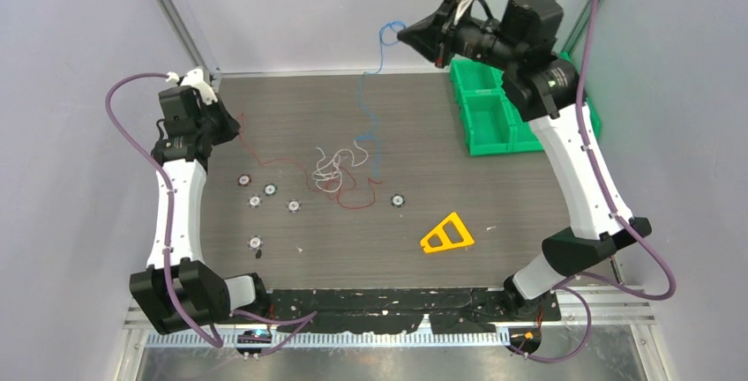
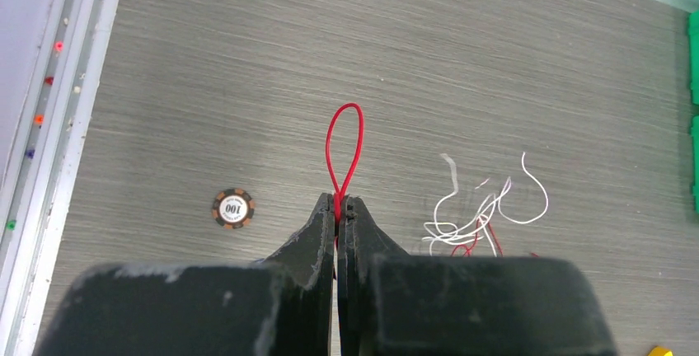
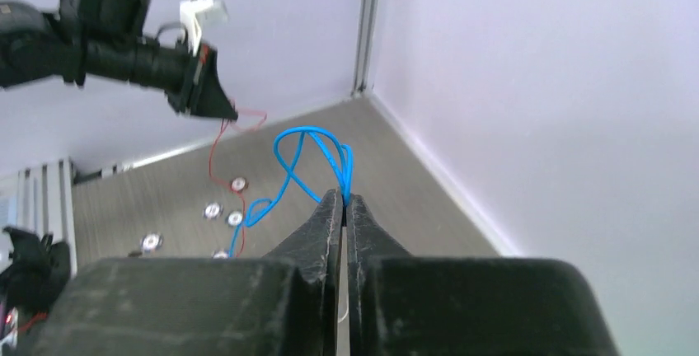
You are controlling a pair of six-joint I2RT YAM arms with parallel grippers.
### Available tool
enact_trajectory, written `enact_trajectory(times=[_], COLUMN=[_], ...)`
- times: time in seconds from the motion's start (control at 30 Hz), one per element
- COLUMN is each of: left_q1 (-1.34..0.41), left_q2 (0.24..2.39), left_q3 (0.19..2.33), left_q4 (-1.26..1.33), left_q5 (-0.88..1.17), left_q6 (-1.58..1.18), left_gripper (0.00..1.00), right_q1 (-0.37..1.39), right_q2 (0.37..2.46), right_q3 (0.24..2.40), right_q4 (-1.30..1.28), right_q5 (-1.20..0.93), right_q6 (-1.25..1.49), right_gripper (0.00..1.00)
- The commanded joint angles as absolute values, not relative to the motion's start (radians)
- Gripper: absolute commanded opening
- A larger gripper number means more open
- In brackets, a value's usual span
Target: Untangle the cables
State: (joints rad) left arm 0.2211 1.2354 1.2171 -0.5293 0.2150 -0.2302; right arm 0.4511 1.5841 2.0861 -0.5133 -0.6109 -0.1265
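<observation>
The cables lie tangled at mid-table: white loops (image 1: 331, 165) crossed by a red cable (image 1: 353, 206) and a blue cable (image 1: 364, 99). My left gripper (image 1: 236, 128) is shut on the red cable near the table's back left. In the left wrist view a red loop (image 2: 344, 150) sticks out past the gripper (image 2: 338, 202), and the white loops (image 2: 478, 208) lie to its right. My right gripper (image 1: 401, 35) is raised high at the back and is shut on the blue cable (image 3: 301, 146), which hangs from the gripper (image 3: 344, 199) down to the tangle.
Several poker chips (image 1: 294, 206) are scattered left of the tangle, one of them (image 2: 232, 208) close to my left gripper. A yellow triangle (image 1: 447, 235) lies front right. Green bins (image 1: 489, 112) stand at the back right under the right arm. Walls close the back and sides.
</observation>
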Motion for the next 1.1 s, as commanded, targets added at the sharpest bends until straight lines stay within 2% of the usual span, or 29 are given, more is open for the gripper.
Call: enact_trajectory(times=[0.0,0.13,0.4,0.7,1.07], left_q1=[0.237,0.238,0.202,0.094,0.056], left_q2=[1.256,1.260,1.223,1.221,1.263], left_q3=[1.218,1.212,1.174,1.192,1.213], left_q4=[-0.503,-0.490,-0.401,-0.386,-0.387], left_q5=[0.201,0.276,0.591,0.615,0.599], left_q6=[-0.202,-0.208,-0.232,-0.216,-0.222], left_gripper=[0.00,0.00,0.04,0.03,0.02], right_q1=[0.404,0.338,0.113,-0.183,-0.355], right_q2=[1.575,1.547,1.509,1.576,1.706], right_q3=[2.131,2.141,2.051,2.004,1.920], right_q4=[-0.391,-0.366,-0.433,-0.463,-0.471], right_q5=[-0.571,-0.510,-0.470,-0.448,-0.466], right_q6=[-0.005,-0.003,0.049,0.029,-0.090], right_gripper=[0.05,0.06,0.05,0.05,0.05])
